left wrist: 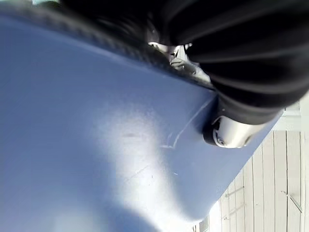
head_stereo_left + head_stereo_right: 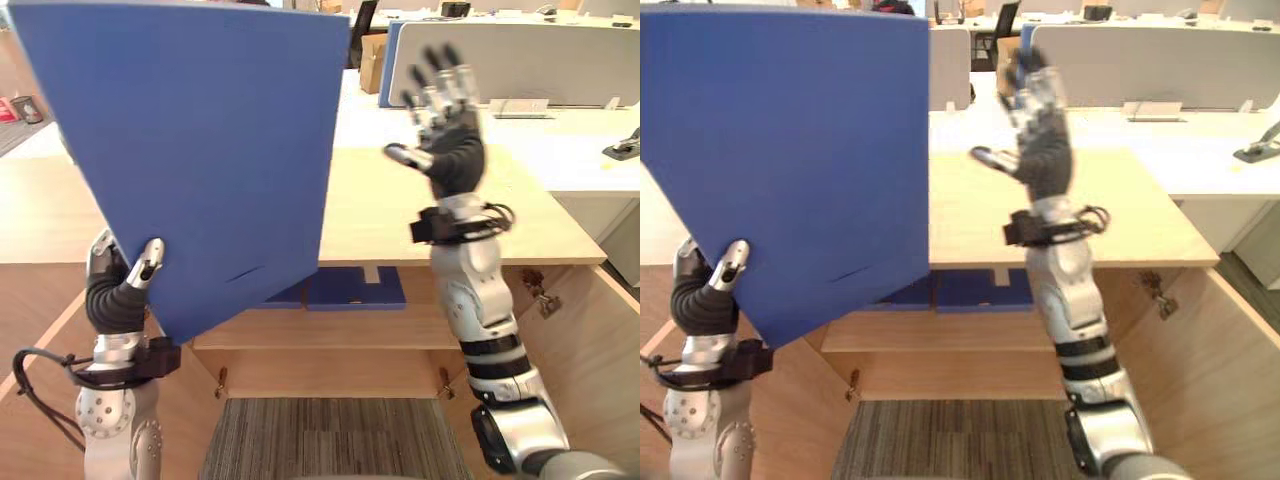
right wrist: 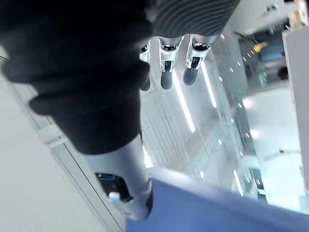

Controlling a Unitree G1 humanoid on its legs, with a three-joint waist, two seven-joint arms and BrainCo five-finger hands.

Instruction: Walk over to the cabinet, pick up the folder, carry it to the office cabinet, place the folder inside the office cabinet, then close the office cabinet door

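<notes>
Pinching the folder (image 2: 200, 150) by its lower corner, the left hand (image 2: 120, 295) has its thumb curled over the front face, and the big blue sheet stands tilted above it. The folder looks stiff, light and smooth, so a corner hold probably lets it swing; a grip nearer the middle of an edge would steady it. The right hand (image 2: 455, 150) is up beside it, fingers spread, holding nothing. Beyond, the wooden cabinet (image 2: 400, 215) stands open, with other blue folders (image 2: 355, 290) lying flat on its shelf (image 2: 330, 330).
</notes>
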